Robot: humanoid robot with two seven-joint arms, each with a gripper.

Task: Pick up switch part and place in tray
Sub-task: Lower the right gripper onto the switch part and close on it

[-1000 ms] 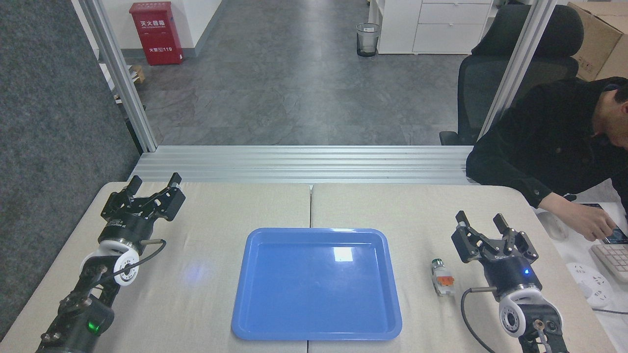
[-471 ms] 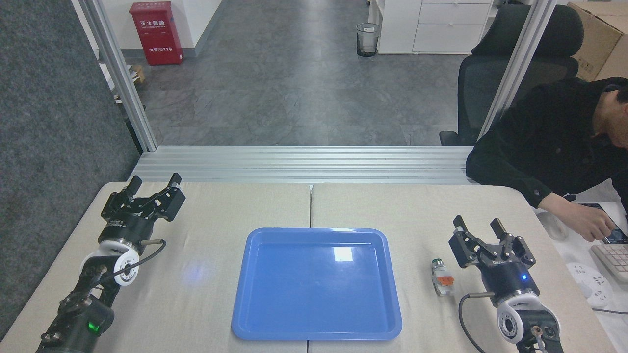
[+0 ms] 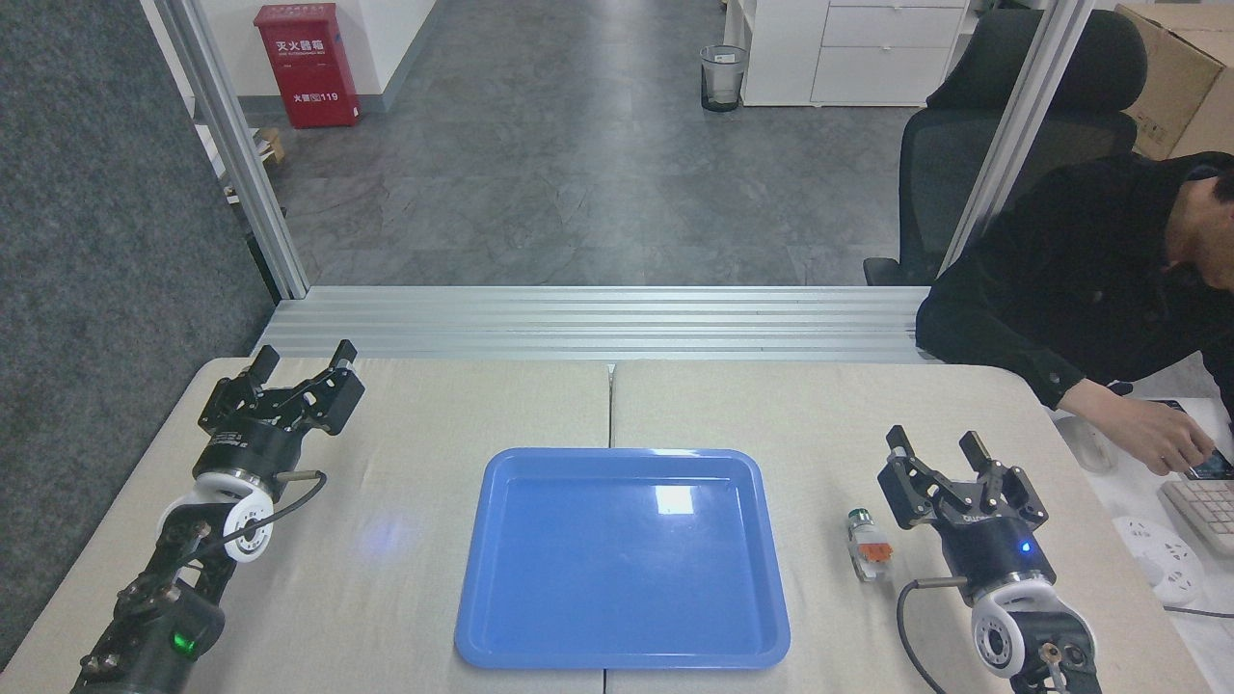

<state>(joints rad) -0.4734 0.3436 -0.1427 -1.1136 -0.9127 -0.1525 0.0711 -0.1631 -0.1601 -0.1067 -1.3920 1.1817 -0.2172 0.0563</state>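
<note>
The switch part [image 3: 868,547] lies on the table just right of the tray, a white block with an orange middle and its dark cap pointing away from me. The blue tray [image 3: 622,655] sits at the table's centre with nothing in it. My right gripper [image 3: 933,443] stands open, close to the right of the part and not touching it. Far to the left, my left gripper [image 3: 301,358] is open near the table's back left corner, with nothing between its fingers.
A person in a black sleeve [image 3: 1051,318] leans in at the right, a hand [image 3: 1162,434] on a phone beside a keyboard [image 3: 1205,506]. A power strip [image 3: 1152,559] lies by the table's right edge. An office chair [image 3: 1003,145] stands behind.
My right gripper has shifted slightly left and toward me, nearer the switch part. The left arm and the part have stayed still.
</note>
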